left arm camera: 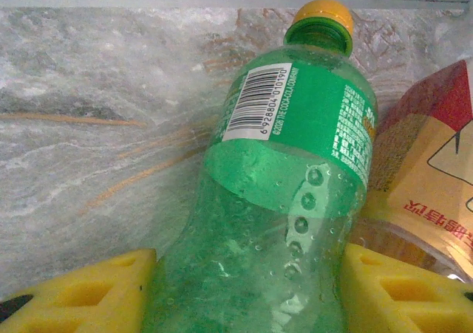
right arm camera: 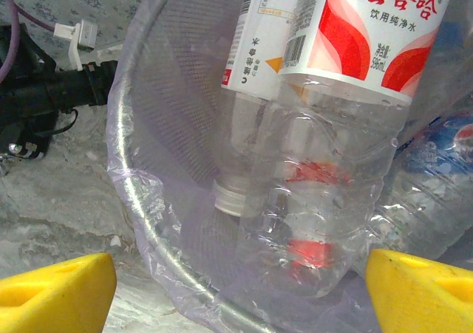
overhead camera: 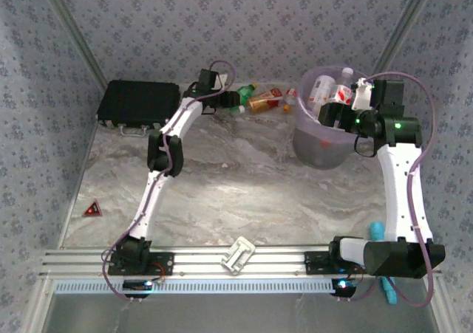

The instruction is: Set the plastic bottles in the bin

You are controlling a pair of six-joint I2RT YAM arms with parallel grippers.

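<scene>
Left wrist view: left pincer (left arm camera: 247,277) clasps yellow-capped green plastic bottle (left arm camera: 288,170) on marble desk (left arm camera: 89,89), red-labelled bottle (left arm camera: 429,156) close alongside; right pincer (right arm camera: 240,274) hangs open above translucent purple bin (right arm camera: 140,193).

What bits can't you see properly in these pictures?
- Left wrist view: base of the green bottle, cut off by the bottom edge.
- Same view: the red-and-yellow-labelled bottle, mostly beyond the right edge.
- Right wrist view: the Pepsi bottle, partly behind the clear bottle.
- Top view: bottle count inside the bin, too small.
</scene>
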